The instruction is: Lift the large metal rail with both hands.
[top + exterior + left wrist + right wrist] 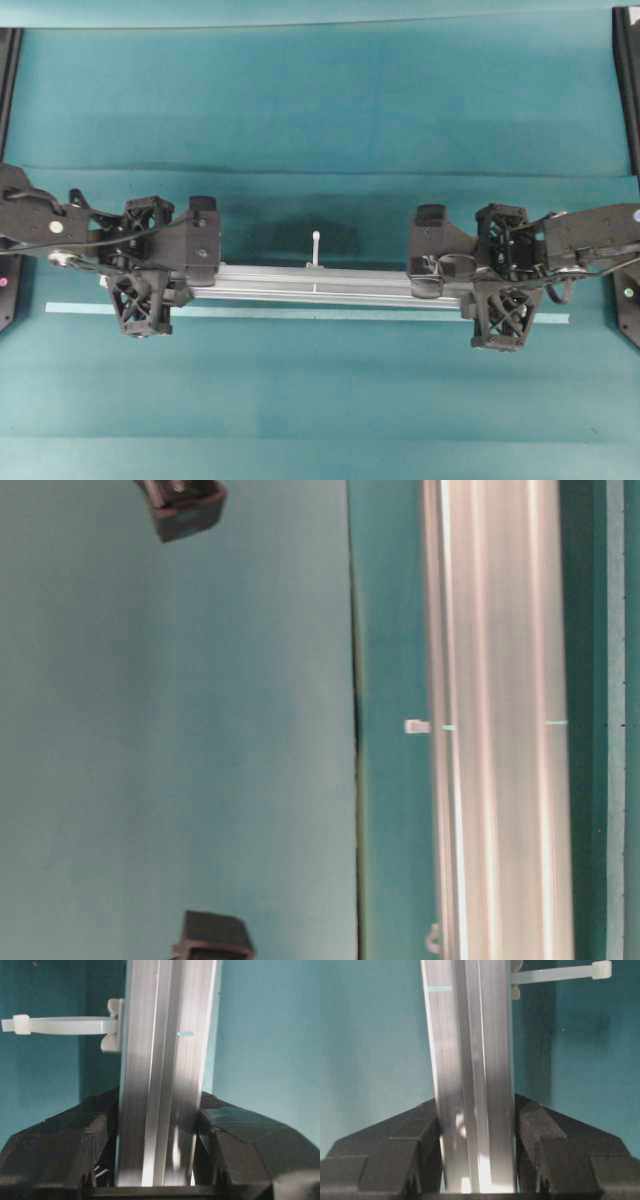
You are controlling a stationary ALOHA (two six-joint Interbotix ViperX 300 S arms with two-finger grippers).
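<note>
The large metal rail point(315, 285) is a long silver grooved bar lying left to right between both arms. My left gripper point(145, 272) is shut on its left end, one lattice finger on each side. My right gripper point(500, 285) is shut on its right end in the same way. In the left wrist view the rail point(162, 1060) runs up from between my left gripper point(160, 1130). In the right wrist view the rail point(470, 1050) runs up from my right gripper point(476, 1130). A white zip tie point(316, 248) sticks out at mid-length. The rail's shadow lies apart from it on the cloth, so it hangs above the table.
A thin pale tape strip point(300, 313) lies flat on the teal cloth, just in front of the rail and parallel to it. Black frame posts stand at the far left point(8, 80) and far right point(628, 80) edges.
</note>
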